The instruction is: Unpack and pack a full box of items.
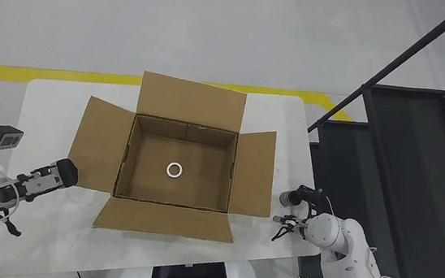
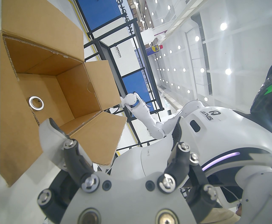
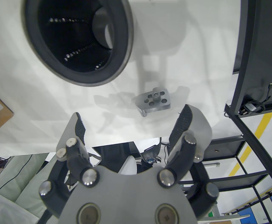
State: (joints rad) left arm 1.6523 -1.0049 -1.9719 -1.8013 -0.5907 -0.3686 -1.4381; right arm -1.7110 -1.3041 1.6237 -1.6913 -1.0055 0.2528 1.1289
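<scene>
An open cardboard box (image 1: 192, 99) stands mid-table with all its flaps spread out. A small silver ring (image 1: 175, 169) lies on its floor, and the left wrist view looks into the box (image 2: 89, 84) at that ring (image 2: 36, 103). My left gripper (image 1: 68, 173) (image 2: 113, 131) is open and holds nothing, just outside the box's left flap. My right gripper (image 1: 282, 225) (image 3: 131, 123) is open over the table's right front corner. A small grey metal block with holes (image 3: 153, 101) lies just beyond its fingertips, and a dark hollow cylinder (image 3: 78, 40) (image 1: 289, 197) lies beside it.
A white cloth covers the table (image 1: 63, 106). A black metal shelving rack (image 1: 402, 141) stands close to the table's right edge, next to my right arm. A yellow floor line (image 1: 49, 76) runs behind the table.
</scene>
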